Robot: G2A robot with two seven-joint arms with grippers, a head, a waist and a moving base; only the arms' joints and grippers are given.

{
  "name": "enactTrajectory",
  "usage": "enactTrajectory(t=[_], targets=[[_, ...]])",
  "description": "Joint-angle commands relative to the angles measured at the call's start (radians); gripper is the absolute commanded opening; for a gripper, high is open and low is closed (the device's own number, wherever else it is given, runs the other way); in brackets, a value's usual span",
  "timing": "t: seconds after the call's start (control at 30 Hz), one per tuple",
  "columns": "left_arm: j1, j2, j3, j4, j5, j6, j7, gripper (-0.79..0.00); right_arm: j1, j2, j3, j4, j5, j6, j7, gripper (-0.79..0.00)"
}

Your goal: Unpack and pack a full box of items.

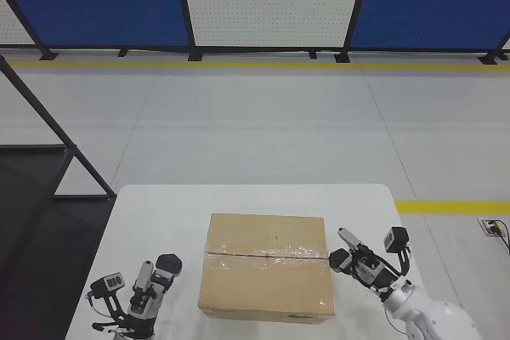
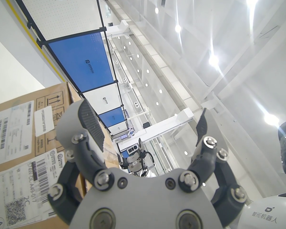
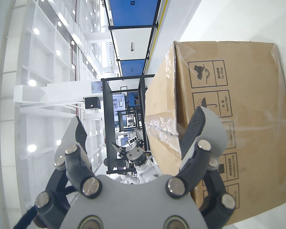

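A brown cardboard box [image 1: 266, 265] stands shut on the white table [image 1: 161, 221], its top seam sealed with clear tape. My left gripper [image 1: 155, 274] is beside the box's left side, open and holding nothing; the left wrist view shows it [image 2: 143, 122] with the box's labelled side [image 2: 21, 148] close by. My right gripper [image 1: 344, 248] is at the box's right side near the taped seam, open and holding nothing. In the right wrist view it [image 3: 138, 129] has one fingertip [image 3: 197, 129] close to the box's printed side [image 3: 240, 120].
The box takes up the table's front middle, with bare tabletop behind it and on both sides. A black frame stand [image 1: 34, 144] rises at the left of the table. Blue and white partition panels [image 1: 263, 21] line the far floor.
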Motion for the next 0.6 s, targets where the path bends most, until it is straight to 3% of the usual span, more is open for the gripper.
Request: enactTrajectory(t=[0.0, 0.3, 0.57], targets=[[0.001, 0.000, -0.001, -0.001, -0.001, -0.001, -0.001, 0.000, 0.005, 0.000, -0.003, 0.007, 0.000, 0.002, -0.003, 0.000], [0.001, 0.001, -0.003, -0.002, -0.003, 0.001, -0.003, 0.000, -0.020, 0.000, 0.021, -0.007, -0.019, 0.027, -0.106, 0.000], [-0.002, 0.000, -0.011, -0.006, -0.029, -0.029, 0.017, 0.000, -0.075, -0.005, 0.069, -0.059, 0.046, -0.089, -0.176, 0.000]])
